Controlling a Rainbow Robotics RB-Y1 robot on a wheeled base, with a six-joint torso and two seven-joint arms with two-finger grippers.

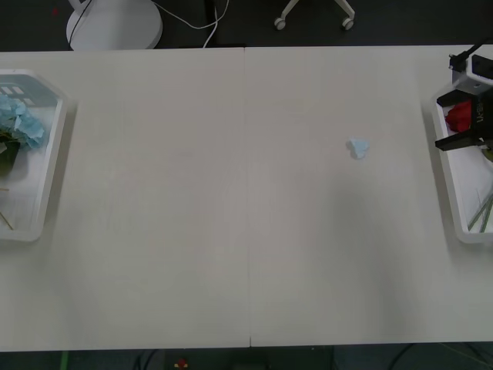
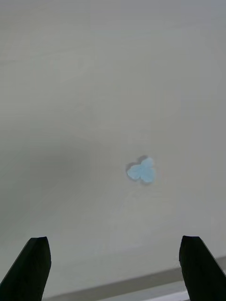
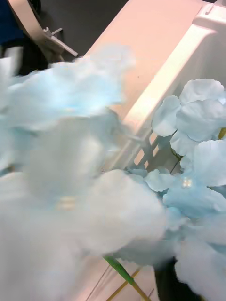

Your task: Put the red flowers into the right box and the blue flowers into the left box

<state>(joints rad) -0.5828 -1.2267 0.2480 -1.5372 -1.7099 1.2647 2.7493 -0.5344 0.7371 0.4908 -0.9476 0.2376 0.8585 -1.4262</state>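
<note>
- Nearest us, in the right wrist view, the right pincer (image 2: 115,265) hangs over bare counter (image 2: 94,84) with its two black fingers (image 2: 30,268) spread wide and nothing between them.
- Just ahead of those fingers lies a small pale-blue scrap (image 2: 141,170), loose on the counter and touching neither finger. In the front view the same scrap (image 1: 358,147) sits right of centre, well apart from both boxes.
- In the front view the right arm's black hardware stands at the right edge over the right box (image 1: 451,193). The red flowers (image 1: 459,116) lie inside that box, thin stems running toward its near end.
- At the left edge, the left box (image 1: 54,146), with its cut-out slots at the far end, already holds the blue flowers (image 1: 21,123).
- The left wrist view is pressed close against blue petals (image 3: 188,141), with the box rim (image 3: 174,80) behind them. We cannot tell how the left pincer stands.
- Our judgement: sorting looks essentially complete, reds on the right and blues on the left, so the step in hand is release and clearing away.
- Next, we judge each arm should lift straight up clear of its box so no stem or petal is dragged out. The scrap is no proper flower and may be left.
</note>
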